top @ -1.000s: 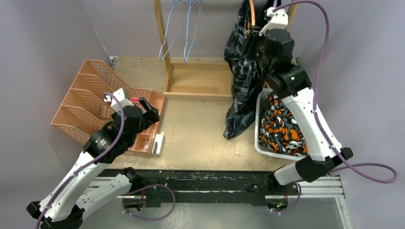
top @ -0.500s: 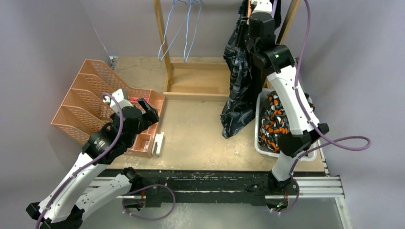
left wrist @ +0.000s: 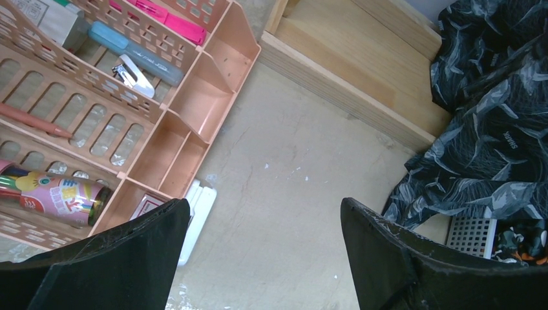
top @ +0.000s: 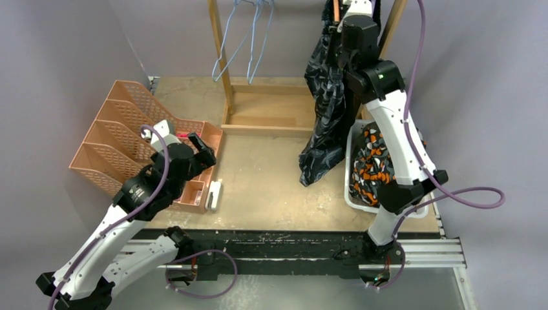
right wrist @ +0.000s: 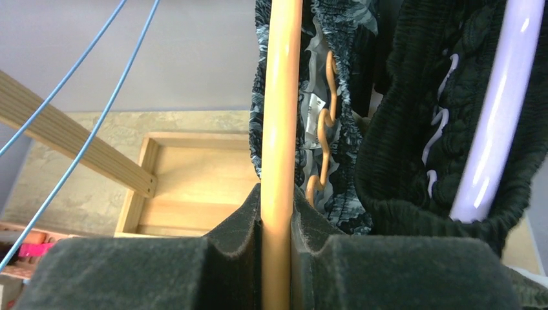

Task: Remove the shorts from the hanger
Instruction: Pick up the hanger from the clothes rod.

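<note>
On the left, our left gripper (left wrist: 263, 205) is wide open and holds nothing. It hangs over the pink organizer (top: 116, 145), far from the clothes. It has no part in the job right now.

Next come two blue hangers (top: 249, 45) on the rack. They are bare, so we think their shorts are already off.

Then we see the dark camo shorts (top: 326, 110). They hang up high and droop down to the table. They are not off yet.

Our right gripper (right wrist: 278, 200) is up there too. Its jaws are closed tight on a tan bar (right wrist: 281, 97), which looks to us like part of that hanger.

Just right of it, the black shorts (right wrist: 413, 129) sit on a light purple hanger (right wrist: 497, 116). They are not off yet either.

Down on the right, the orange camo shorts (top: 375, 168) lie in the white basket (top: 349, 161). That pair is done. We cannot see any green pair.

So we think two pairs are left.
</note>
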{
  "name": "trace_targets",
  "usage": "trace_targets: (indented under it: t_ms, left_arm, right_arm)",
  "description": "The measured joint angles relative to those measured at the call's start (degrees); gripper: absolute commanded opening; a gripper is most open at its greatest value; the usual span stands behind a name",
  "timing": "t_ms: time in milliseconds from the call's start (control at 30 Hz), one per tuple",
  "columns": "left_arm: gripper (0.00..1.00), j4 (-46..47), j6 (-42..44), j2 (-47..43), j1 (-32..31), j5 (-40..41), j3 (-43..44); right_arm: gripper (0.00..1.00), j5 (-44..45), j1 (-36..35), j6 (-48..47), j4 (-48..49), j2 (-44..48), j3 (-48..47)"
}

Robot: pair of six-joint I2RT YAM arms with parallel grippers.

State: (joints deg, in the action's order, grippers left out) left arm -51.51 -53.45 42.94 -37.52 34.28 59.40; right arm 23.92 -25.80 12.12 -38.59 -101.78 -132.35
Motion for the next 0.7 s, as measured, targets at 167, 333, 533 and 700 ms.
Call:
trace_targets:
  t_ms: [167,333,533,700]
  left_arm:
    - [0.87,0.15,0.0,1.11,0.0,-0.39,0.0]
    - [0.87,0.22,0.0,1.66,0.0,-0.79,0.0]
    - [0.87,0.22,-0.07,1.16,0.0,-0.87,0.0]
    - [0.87,0.17,-0.15,1.03,0.0,-0.87,0.0]
  right_arm:
    - [0.0,-3.1,0.15,0.02,2.51,4.57,4.07]
    - [0.0,-5.68,0.17,0.57,1.99,8.61,4.44]
    - [0.0,-7.54,0.35,2.32,1.51,8.98,4.44]
    - [0.0,-10.36,0.35,4.72,1.88,11.76,8.15]
